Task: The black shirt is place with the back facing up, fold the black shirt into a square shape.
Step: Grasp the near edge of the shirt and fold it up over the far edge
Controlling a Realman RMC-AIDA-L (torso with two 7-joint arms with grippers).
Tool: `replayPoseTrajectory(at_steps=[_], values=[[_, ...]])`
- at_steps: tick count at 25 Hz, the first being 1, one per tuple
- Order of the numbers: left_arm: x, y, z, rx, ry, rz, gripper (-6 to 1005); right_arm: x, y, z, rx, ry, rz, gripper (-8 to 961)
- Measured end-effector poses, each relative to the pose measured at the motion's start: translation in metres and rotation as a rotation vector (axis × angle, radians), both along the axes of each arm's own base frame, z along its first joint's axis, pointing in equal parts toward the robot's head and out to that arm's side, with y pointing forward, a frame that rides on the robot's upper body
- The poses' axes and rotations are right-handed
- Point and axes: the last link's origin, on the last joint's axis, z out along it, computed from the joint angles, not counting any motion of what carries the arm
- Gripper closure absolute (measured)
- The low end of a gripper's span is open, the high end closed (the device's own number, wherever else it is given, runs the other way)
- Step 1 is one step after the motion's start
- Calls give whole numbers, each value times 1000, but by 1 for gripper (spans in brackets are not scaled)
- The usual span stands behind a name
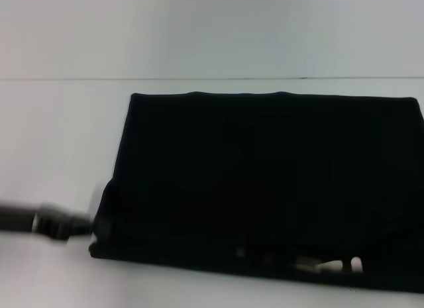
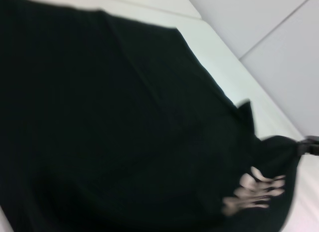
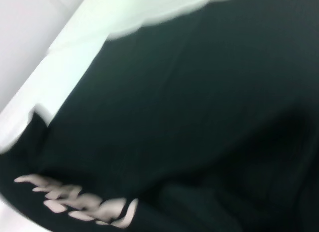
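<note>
The black shirt [image 1: 265, 182] lies half folded. My left gripper [image 1: 63, 223] holds its near corner. Next, fold it across.

text: white lettering, blurred, unreadable | on: black shirt [image 1: 265, 175] near edge
</note>
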Motion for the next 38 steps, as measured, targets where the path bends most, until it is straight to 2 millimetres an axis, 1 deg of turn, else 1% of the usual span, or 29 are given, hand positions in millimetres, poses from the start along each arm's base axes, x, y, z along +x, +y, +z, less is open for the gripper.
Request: replayPoseTrajectory(at_steps=[2,6,7,8,9,10,13,17,19,24,26,31,38], values=[[9,23,2,44,27,-15,995,-2,18,5,59,-14,7,912],[25,73,5,142,83,-12,995,-13,60,10,144,-50,25,912],[25,73,5,142,83,-12,995,-16,72,10,160,-58,29,912],[29,86,3,168,102,-6,995,-20,82,10,177,-64,30,912],[35,103,1,209,134,3,995,-23,93,9,194,-70,30,912],[36,106,0,217,141,3,995,-27,104,8,211,-77,29,912],[46,131,-5,295,208,3,995,-36,136,7,261,-112,1,911],[52,149,-14,354,282,1,995,-46,174,3,309,-178,-43,911],[54,156,-19,382,314,-2,995,-50,189,-2,331,-210,-62,911],[60,173,-28,453,384,-9,995,-62,215,-13,367,-288,-70,911],[63,176,-29,469,396,-18,996,-69,224,-15,382,-305,-60,911],[67,182,-28,498,403,-24,996,-83,237,-13,411,-319,-41,911],[70,188,-23,543,415,-23,996,-89,247,-5,435,-359,-21,911]])
